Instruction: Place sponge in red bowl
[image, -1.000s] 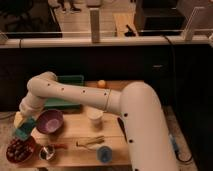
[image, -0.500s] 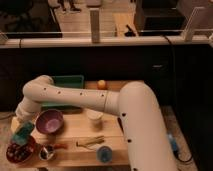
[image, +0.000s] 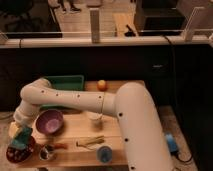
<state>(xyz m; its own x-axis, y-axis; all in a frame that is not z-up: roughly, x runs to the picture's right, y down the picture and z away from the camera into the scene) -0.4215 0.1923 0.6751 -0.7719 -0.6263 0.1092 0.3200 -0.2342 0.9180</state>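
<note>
The red bowl sits at the table's front left corner, round and reddish-brown. My gripper hangs at the end of the white arm directly over the bowl. It is shut on the sponge, a small teal-green block held just above the bowl's rim. The purple bowl stands just right of the gripper.
A small metal cup stands right of the red bowl. A green tray lies at the back left. An orange ball, a white cup, a small blue cup and a yellowish strip are on the table.
The gripper has moved down and toward the front left with the sponge, from beside the purple bowl to over the red bowl.
</note>
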